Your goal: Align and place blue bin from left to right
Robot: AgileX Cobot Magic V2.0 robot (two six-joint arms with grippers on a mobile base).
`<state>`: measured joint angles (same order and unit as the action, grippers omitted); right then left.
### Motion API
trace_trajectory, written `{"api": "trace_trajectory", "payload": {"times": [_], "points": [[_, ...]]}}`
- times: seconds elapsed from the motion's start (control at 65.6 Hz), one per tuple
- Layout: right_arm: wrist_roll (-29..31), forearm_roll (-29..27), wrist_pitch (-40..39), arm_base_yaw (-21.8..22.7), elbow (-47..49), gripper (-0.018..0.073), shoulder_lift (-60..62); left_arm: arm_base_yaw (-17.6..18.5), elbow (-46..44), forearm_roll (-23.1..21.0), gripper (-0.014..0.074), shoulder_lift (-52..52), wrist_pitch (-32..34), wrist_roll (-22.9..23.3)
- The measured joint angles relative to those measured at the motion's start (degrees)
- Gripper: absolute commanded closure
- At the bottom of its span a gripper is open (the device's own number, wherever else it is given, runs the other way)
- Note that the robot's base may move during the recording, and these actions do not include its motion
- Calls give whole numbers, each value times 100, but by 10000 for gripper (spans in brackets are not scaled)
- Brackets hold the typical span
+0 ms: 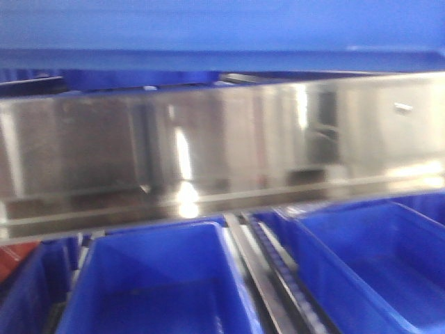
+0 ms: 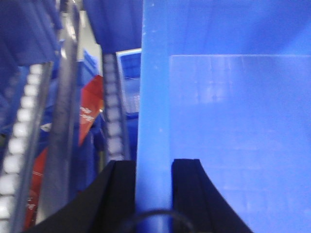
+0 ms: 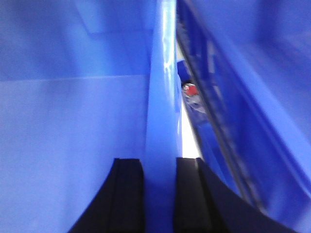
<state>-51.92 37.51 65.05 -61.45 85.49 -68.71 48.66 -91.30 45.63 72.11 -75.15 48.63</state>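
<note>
Across the front view a shiny steel panel [image 1: 222, 146] runs from side to side on a slight tilt. Above it lies a broad blue band [image 1: 208, 28], too close and blurred for me to say what it belongs to. Below the panel two open blue tubs [image 1: 160, 278] sit side by side, parted by a roller track [image 1: 278, 278], and a scrap of red [image 1: 8, 261] shows at the lower left edge. From the left wrist, my left gripper [image 2: 153, 162] is clamped on the blue bin [image 2: 233, 121]. Its two black fingers [image 2: 194, 194] press the upright side wall, one on each face. The bin is a medium blue. Its rim reads as a plain smooth strip, and the inner face carries a flat, paler panel with a soft sheen. The bin fills the right of this view. To its left stand rows of white rollers [image 2: 114, 111], a grey metal rail [image 2: 65, 121] and a red packet [image 2: 90, 111] among darker blue containers. From the right wrist, my right gripper [image 3: 159, 160] grips a wall of the same bin, with that wall pinched between its black fingers [image 3: 126, 194]. The bin's smooth inside spreads to the left, so the bin lies between my two grippers. To the right, just beside the held wall, is a darker blue crate [image 3: 252, 97]. A small red-and-white thing [image 3: 190, 90] shows in the narrow gap between them, too blurred to name.
</note>
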Motion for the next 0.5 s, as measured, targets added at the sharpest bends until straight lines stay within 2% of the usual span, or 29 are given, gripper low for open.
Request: {"api": "trace_trajectory", "payload": {"times": [0.503], "points": [[0, 0, 0, 0, 0, 629, 0, 0, 0, 0, 707, 0, 0, 0]]}}
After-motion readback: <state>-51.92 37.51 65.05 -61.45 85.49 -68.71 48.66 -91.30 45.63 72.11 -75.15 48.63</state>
